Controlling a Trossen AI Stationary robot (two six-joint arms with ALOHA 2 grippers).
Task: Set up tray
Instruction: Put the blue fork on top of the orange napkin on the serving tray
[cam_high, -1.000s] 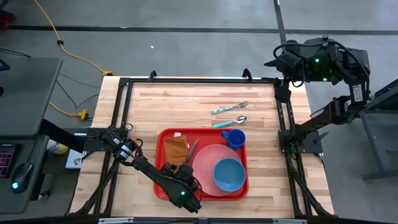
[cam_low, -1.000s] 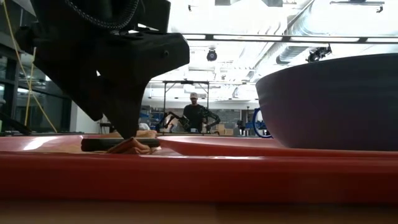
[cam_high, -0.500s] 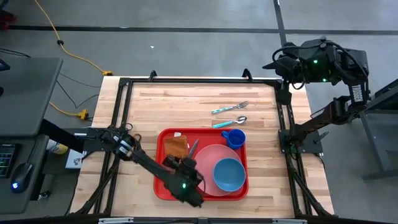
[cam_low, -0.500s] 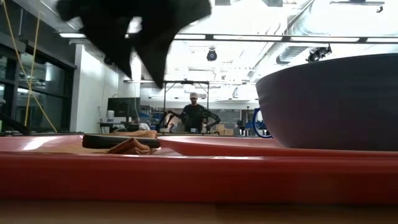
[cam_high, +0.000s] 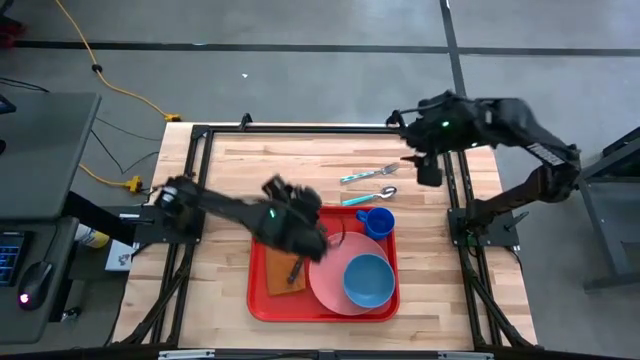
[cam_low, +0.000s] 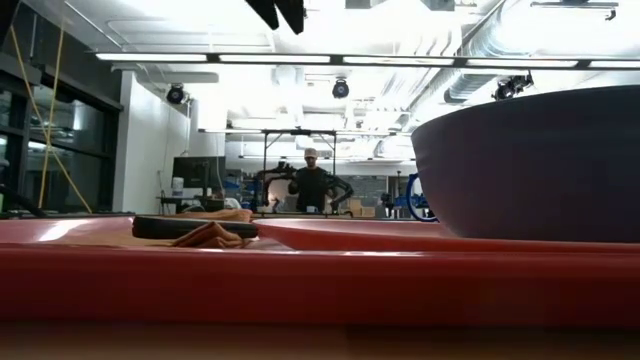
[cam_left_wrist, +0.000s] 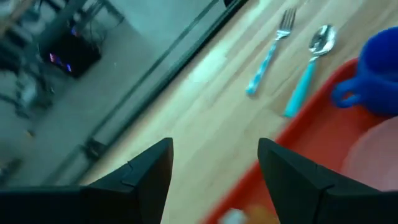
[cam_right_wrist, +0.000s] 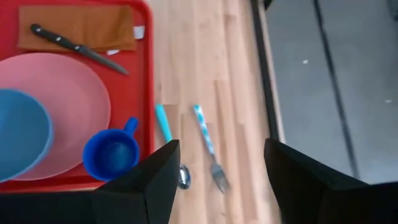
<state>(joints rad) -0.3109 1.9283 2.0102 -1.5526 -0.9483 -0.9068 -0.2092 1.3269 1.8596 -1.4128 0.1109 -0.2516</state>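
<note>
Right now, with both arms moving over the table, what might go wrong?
The fork and spoon lie close together on the wood, so the right pincer, open above them, might nudge one while taking the other. The spoon also lies near the tray rim and blue cup, which could be bumped. The knife lies loose on the napkin and could slide.

Red tray (cam_high: 258, 300), rectangular, rounded corners, raised rim, lies flat on my table's near middle. It carries a brown napkin (cam_high: 280, 272) with a knife (cam_high: 296, 270) on it, pink plate (cam_high: 325, 278), blue bowl (cam_high: 367, 280), blue cup (cam_high: 378, 221).
</note>
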